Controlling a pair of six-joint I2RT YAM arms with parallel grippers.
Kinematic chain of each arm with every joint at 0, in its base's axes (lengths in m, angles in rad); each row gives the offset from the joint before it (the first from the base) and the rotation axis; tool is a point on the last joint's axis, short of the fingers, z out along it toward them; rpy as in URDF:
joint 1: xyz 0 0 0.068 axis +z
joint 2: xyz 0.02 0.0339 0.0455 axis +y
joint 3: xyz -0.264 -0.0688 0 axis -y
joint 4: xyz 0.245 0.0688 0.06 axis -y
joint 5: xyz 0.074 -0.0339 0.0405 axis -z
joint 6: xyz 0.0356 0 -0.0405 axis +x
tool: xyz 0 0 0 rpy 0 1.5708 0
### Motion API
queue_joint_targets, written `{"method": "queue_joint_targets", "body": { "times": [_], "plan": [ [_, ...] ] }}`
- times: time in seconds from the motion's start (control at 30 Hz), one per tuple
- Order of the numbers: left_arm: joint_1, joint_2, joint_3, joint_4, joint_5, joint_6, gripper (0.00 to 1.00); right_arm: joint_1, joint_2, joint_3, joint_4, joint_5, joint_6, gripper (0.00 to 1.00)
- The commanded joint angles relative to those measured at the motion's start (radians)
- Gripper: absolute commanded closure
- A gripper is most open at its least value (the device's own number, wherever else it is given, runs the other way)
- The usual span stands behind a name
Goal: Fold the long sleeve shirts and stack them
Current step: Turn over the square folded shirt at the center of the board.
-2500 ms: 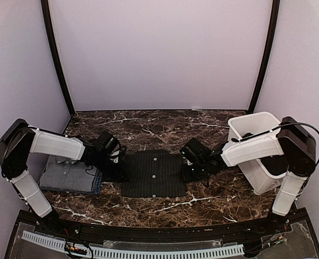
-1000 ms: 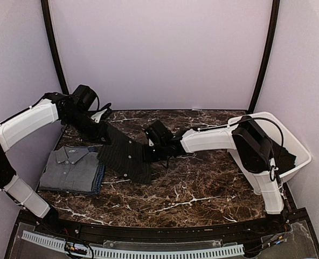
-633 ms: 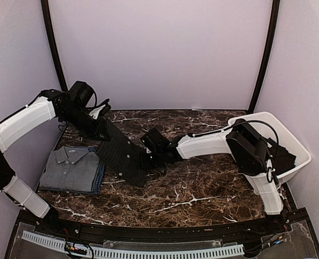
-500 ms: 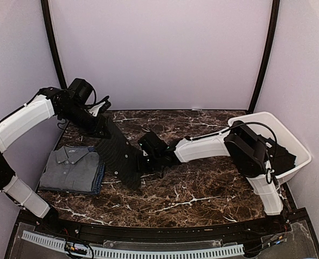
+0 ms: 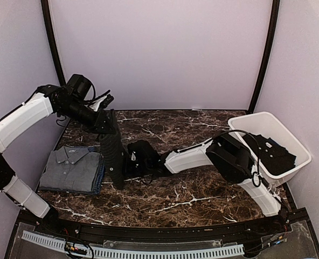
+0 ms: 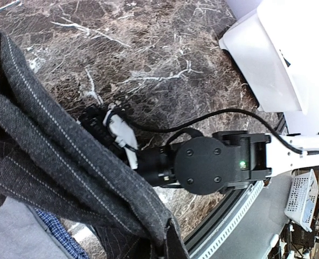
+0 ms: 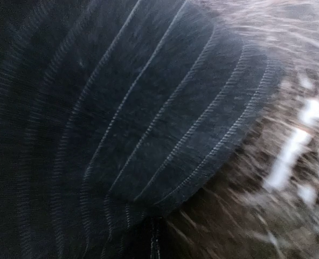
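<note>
- Left hand (image 5: 106, 120): raised at the far left, clamped on the top edge of the pinstripe shirt (image 5: 113, 154). Its fingertips show at the bottom edge of its wrist view, and the cloth hangs from it, so this reads as a firm grip.
- Right hand (image 5: 131, 162): low, with the arm stretched well across to the left, and pressed into the shirt's lower half. It looks closed on the cloth. Its own camera is blurred, showing pinstripe, desk and its fingertips at the cloth, so that is judged from the top view.
- Change: 2.5 s ago the shirt lay flat as a folded rectangle mid-desk, with one hand at each side. Since then the left hand has lifted it and both have swung it left. It now hangs nearly edge-on, just right of the stack, with its bottom edge at or near the desk (image 5: 192, 194).
- Meaning: the fold looks finished and this is the transfer to the stack. The shirt is not on the pile yet. It still has to go further left and be laid flat without the fold opening.
- Stack: grey shirt (image 5: 69, 168) folded with its collar up, sitting on a blue shirt (image 5: 98, 182) whose edge shows at the right.
- Desk: dark brown marble with white veins.
- Tub (image 5: 251, 117): white, at the right edge, with dark clothes (image 5: 271, 151) still inside, so more shirts are probably pending.
- Room: plain pale lilac walls (image 5: 159, 54), with black poles (image 5: 55, 54) in the back corners.
</note>
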Motion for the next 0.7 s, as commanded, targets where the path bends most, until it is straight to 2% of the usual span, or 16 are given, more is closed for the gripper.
{"method": "queue_joint_targets", "body": {
  "times": [0.0,0.13,0.43,0.67],
  "plan": [
    [0.006,-0.017,-0.032,0.113,0.135,-0.021,1.0,0.012,0.06,0.048,0.09,-0.055,0.048,1.0],
    [0.004,-0.022,-0.091,0.177,0.174,-0.05,1.0,-0.001,0.051,0.02,0.143,-0.084,0.024,1.0],
    [0.003,-0.042,-0.193,0.233,0.186,-0.07,1.0,-0.031,-0.058,-0.107,0.117,-0.01,-0.069,1.0],
    [-0.001,-0.041,-0.217,0.256,0.194,-0.082,1.0,-0.067,-0.162,-0.141,0.005,0.041,-0.145,0.97]
  ]
}}
